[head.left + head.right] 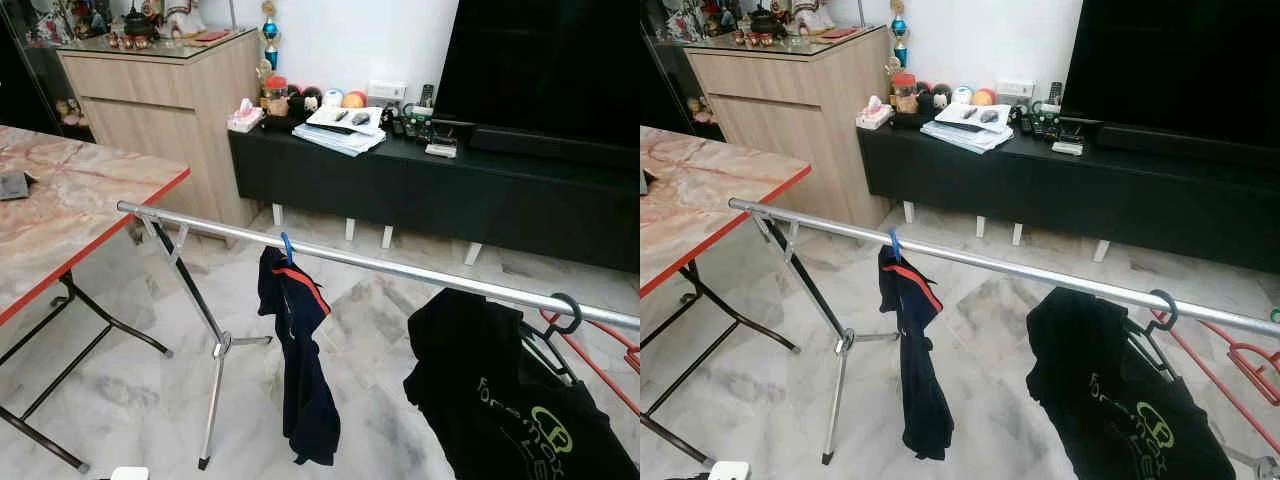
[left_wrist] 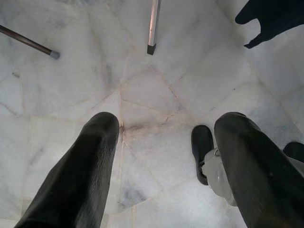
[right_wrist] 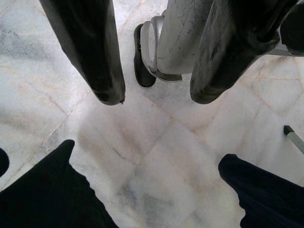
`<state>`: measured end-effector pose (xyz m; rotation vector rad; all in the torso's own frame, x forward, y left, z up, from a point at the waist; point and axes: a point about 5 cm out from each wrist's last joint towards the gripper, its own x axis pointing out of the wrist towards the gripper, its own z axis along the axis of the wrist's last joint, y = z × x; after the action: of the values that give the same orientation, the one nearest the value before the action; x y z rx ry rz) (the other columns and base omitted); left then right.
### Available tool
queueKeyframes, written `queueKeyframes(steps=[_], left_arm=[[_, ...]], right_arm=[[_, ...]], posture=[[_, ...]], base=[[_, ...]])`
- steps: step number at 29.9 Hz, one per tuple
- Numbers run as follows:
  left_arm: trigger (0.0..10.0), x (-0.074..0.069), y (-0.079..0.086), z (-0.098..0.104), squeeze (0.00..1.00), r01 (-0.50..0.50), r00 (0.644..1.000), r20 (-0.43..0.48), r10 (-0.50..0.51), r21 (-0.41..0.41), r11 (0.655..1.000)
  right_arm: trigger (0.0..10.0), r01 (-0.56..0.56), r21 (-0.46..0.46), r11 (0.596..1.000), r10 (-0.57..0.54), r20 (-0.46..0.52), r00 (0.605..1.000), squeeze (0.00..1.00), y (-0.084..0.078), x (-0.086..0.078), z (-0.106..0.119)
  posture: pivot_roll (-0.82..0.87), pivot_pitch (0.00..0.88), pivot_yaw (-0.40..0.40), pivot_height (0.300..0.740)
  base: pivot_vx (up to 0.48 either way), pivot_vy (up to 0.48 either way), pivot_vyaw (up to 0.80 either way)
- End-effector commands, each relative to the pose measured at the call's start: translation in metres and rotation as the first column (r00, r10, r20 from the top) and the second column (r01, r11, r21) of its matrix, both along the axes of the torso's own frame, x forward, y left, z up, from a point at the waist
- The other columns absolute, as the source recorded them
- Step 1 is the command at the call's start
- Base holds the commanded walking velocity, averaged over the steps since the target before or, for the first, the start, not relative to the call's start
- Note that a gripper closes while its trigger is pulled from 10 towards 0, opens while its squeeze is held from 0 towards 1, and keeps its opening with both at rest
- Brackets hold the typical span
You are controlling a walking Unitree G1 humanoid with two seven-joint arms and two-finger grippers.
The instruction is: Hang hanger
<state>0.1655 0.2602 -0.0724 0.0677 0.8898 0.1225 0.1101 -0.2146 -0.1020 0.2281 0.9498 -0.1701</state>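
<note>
Left gripper (image 2: 161,137): hangs over the marble floor (image 1: 130,380), its two black fingers (image 2: 80,175) spread wide and holding nothing; a rail-stand foot (image 2: 151,49) and a table-leg tip (image 2: 54,54) rest on the tiles ahead of it.
Right gripper (image 3: 156,97): also pointed down at the floor, fingers (image 3: 92,57) parted and empty, with dark cloth (image 3: 47,199) showing beyond the tips.
Television (image 1: 545,70): big black screen, well behind the rail, standing on the low black console (image 1: 420,190).
Folding table (image 1: 60,200): marble-patterned top with a red edge, just beside the rail's left end.
Wooden cabinet (image 1: 165,110): behind the rail's left end, next to the console, with ornaments on its glass top.
Clothes rail (image 1: 400,268): silver bar running across the scene from upper left down to the right, carried on a crossed silver leg (image 1: 212,400).
Black T-shirt (image 1: 500,400): hangs from the rail's right part, green lettering on it.
Navy garment (image 1: 300,360): hangs near the rail's middle, red trim at the shoulder.
Black hanger (image 1: 560,320): already hooked over the rail, carrying the black T-shirt.
Red hanger (image 1: 1250,355): low beyond the rail's right end; whether it touches the bar cannot be told.
Blue hanger's hook: on the rail, directly above the navy garment.
Console clutter: papers (image 1: 340,130), remotes, a tissue box (image 1: 245,115) and small balls, well behind the rail.
</note>
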Motion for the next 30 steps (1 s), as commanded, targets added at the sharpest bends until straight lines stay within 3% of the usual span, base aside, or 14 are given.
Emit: queueKeyframes(steps=[1, 13, 14, 15, 17, 30], left_arm=[[10.0, -0.005, 0.005, -0.001, 0.0, -0.01, 1.0, -0.014, 0.01, 0.009, 1.0], [10.0, -0.006, 0.006, -0.001, 0.0, -0.012, 1.0, -0.016, 0.012, 0.009, 1.0], [10.0, -0.005, 0.008, 0.0, 0.0, -0.027, 0.999, -0.021, 0.027, 0.003, 1.0], [10.0, -0.005, 0.008, 0.0, 0.0, -0.027, 0.999, -0.021, 0.027, 0.003, 1.0], [10.0, -0.007, 0.015, 0.001, 0.0, -0.049, 0.998, -0.03, 0.048, -0.004, 0.999], [10.0, -0.015, 0.015, -0.001, 0.0, -0.053, 0.998, -0.033, 0.053, -0.013, 0.999]], right_arm=[[10.0, 0.01, 0.005, 1.0, -0.01, -0.002, 1.0, 0.0, 0.001, -0.001, -0.001], [10.0, 0.015, 0.01, 1.0, -0.015, -0.001, 1.0, 0.0, 0.001, -0.001, -0.001], [10.0, -0.005, 0.011, 1.0, 0.004, 0.041, 0.999, 0.0, 0.009, 0.022, 0.005], [10.0, -0.005, 0.011, 1.0, 0.004, 0.041, 0.999, 0.0, 0.009, 0.022, 0.005], [10.0, -0.031, 0.004, 1.0, 0.03, 0.101, 0.994, 0.0, 0.019, 0.056, 0.015], [10.0, -0.031, 0.005, 0.999, 0.031, 0.07, 0.997, 0.0, 0.018, 0.048, 0.012]], posture=[[0.0, 0.0, 0.0, 0.74], [0.0, 0.0, 0.0, 0.74], [0.06, 0.0, 0.034, 0.74], [0.06, 0.0, 0.034, 0.74], [0.06, 0.0, 0.039, 0.74], [0.05, 0.0, 0.031, 0.74]], base=[[0.0, 0.0, 0.0], [0.0, 0.0, 0.0], [0.0, 0.0, 0.0], [0.0, 0.0, 0.0], [0.0, 0.0, 0.0], [0.0, 0.0, 0.0]])
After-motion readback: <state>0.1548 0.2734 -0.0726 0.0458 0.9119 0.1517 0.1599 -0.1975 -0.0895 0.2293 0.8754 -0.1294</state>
